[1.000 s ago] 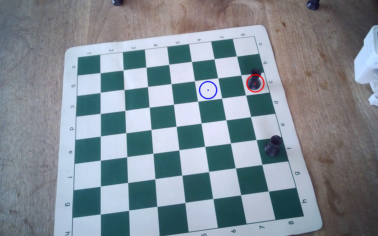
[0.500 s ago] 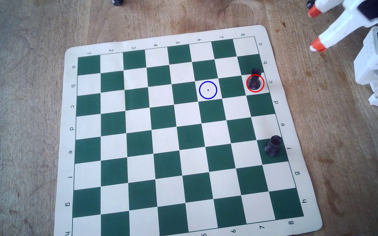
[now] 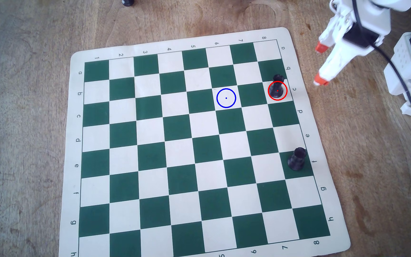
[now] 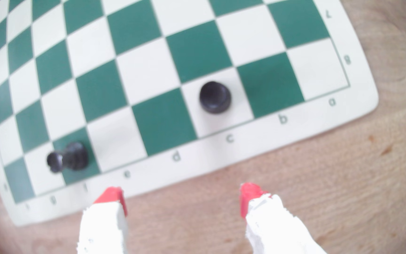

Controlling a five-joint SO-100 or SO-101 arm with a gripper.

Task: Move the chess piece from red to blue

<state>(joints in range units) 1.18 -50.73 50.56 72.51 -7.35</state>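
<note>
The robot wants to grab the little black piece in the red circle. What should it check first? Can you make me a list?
1. Gripper open: ok. Its jaws are wide apart and hold nothing.
2. Chess piece standing upright in the red circle: ok.
3. Gripper above the piece: not ok. It hangs over the table, off the chessboard edge, to the right of the piece in the overhead view.
4. Blue circle free: ok. Its white square is bare.
5. Way from red to blue free: ok. The other black piece stands a few squares off.
6. Gripper height right for grabbing: not ok. It is too high.
</note>
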